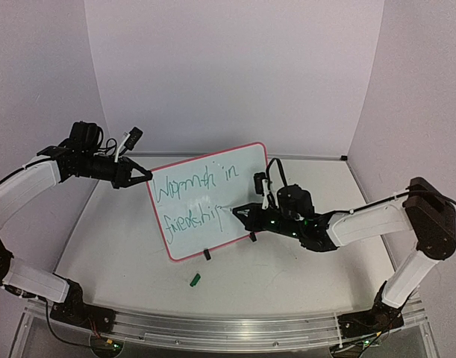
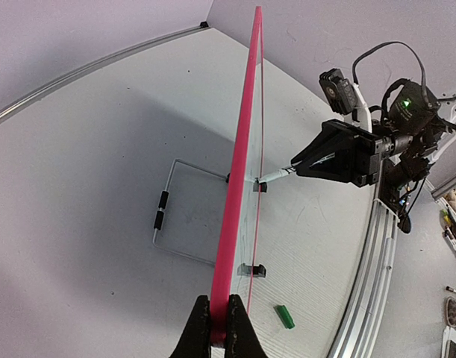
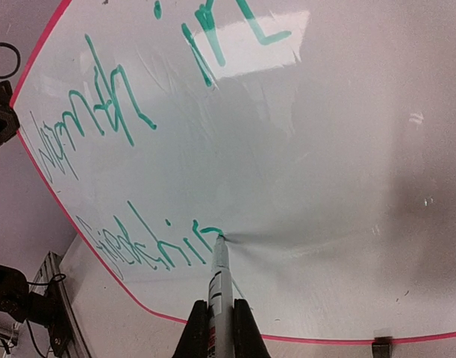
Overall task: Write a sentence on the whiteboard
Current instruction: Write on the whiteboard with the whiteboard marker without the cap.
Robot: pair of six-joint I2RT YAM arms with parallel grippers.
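The whiteboard (image 1: 213, 201) stands tilted on the table, pink-framed, on black clip feet. Green script, the sentence (image 1: 194, 198), runs across it in two lines. My left gripper (image 1: 140, 177) is shut on the board's left edge; in the left wrist view the pink frame (image 2: 235, 194) runs up from between its fingers (image 2: 217, 339). My right gripper (image 1: 246, 214) is shut on a white marker (image 3: 219, 287). The marker's tip touches the board at the end of the lower line (image 3: 149, 242), where a fresh green stroke ends. In the left wrist view the right gripper (image 2: 306, 160) meets the board's face.
A green marker cap (image 1: 195, 280) lies on the table in front of the board, also seen as the cap (image 2: 285, 317) in the left wrist view. A wire stand (image 2: 172, 216) lies behind the board. White walls enclose the table; a metal rail (image 1: 228, 332) runs along the near edge.
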